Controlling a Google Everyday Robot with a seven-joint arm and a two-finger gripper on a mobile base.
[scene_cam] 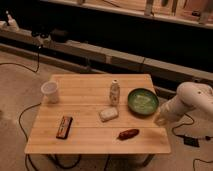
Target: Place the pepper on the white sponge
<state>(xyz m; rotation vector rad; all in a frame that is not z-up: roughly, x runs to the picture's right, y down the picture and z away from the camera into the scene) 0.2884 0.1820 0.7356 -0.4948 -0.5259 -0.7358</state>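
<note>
The dark red-brown pepper (128, 133) lies on the wooden table (85, 95) near its front right. The white sponge (108, 114) lies just up and left of it, near the table's middle, apart from the pepper. My gripper (161, 119) is at the end of the white arm (190, 100) that comes in from the right. It hangs at the table's right edge, right of the pepper and just below the green bowl (142, 101). It holds nothing that I can see.
A pale upright bottle (114, 92) stands behind the sponge. A white cup (50, 92) stands at the left. A flat dark bar with orange markings (64, 127) lies at the front left. Cables run on the floor around the table.
</note>
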